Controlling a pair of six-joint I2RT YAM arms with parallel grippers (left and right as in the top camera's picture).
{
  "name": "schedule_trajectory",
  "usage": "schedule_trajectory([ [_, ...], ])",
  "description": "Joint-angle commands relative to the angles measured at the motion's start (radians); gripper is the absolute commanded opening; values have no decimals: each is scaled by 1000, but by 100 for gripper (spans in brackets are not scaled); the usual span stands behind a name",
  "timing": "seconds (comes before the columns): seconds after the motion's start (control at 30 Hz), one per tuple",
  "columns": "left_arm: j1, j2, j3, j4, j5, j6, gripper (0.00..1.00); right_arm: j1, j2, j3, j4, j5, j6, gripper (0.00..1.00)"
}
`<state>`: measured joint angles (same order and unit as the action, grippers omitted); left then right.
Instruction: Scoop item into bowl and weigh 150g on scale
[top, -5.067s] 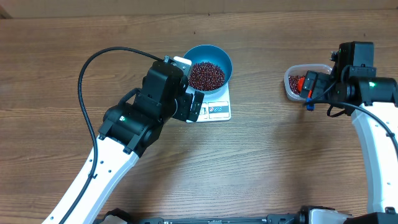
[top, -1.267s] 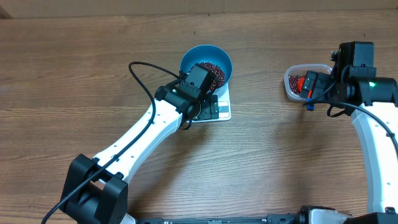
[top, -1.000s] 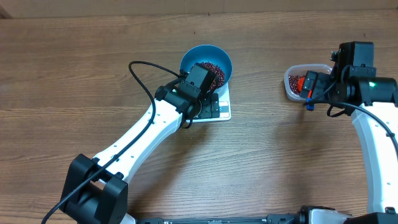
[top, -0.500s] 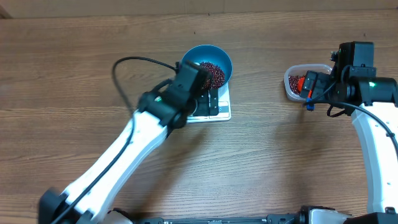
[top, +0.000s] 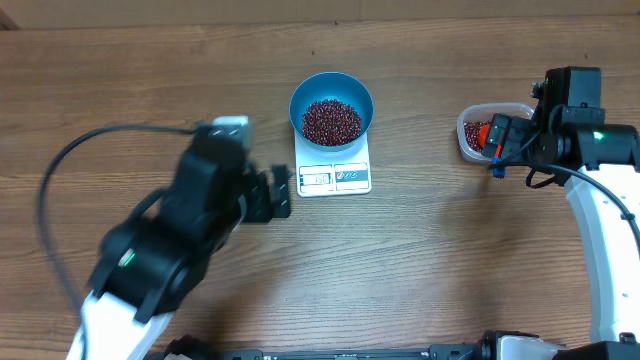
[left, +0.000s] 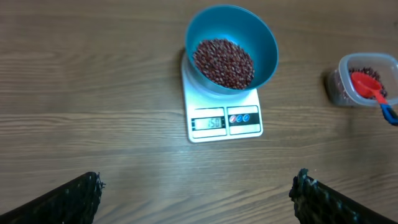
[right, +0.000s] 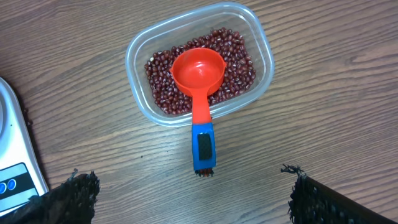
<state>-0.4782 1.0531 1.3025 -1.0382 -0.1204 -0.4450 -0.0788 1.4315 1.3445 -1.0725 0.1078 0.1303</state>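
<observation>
The blue bowl (top: 360, 93) stands on the white scale (top: 335, 178), holding a maroon heap of beans, the item (top: 332, 121). The left wrist view shows the same bowl (left: 265, 43), beans (left: 222, 62) and scale (left: 224, 121), whose display is lit. My left gripper (top: 279, 193) is open with nothing in it, left of the scale and apart from it; its fingertips frame bare wood (left: 199, 199). My right gripper (top: 497, 147) hangs open just in front of a clear tub (top: 466, 137). Between its fingers (right: 189, 199) there is nothing.
The clear tub (right: 264, 59) at the right holds more beans and a red scoop (right: 198, 73) with a blue handle that sticks out over the tub's near rim. The tub also appears at the right edge of the left wrist view (left: 339, 93).
My left arm has pulled back from over the bowl and scale, moving left and toward the table's front, leaving both uncovered. The right arm, tub and scoop have not moved.
</observation>
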Motion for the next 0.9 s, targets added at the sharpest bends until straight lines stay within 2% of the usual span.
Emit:
schedule_trajectory([
  [0.0,8,-114,6,-42,-38,42,100,-7,-9,17,5,-4,-1,100],
  [0.23,8,-288,-13,-92,-48,58,100,-7,-9,17,5,-4,-1,100],
  [0.43,8,-427,-109,-83,-70,43,100,-7,-9,17,5,-4,-1,100],
  [0.87,8,-697,-468,63,-61,-27,99,-7,-9,17,5,-4,-1,100],
])
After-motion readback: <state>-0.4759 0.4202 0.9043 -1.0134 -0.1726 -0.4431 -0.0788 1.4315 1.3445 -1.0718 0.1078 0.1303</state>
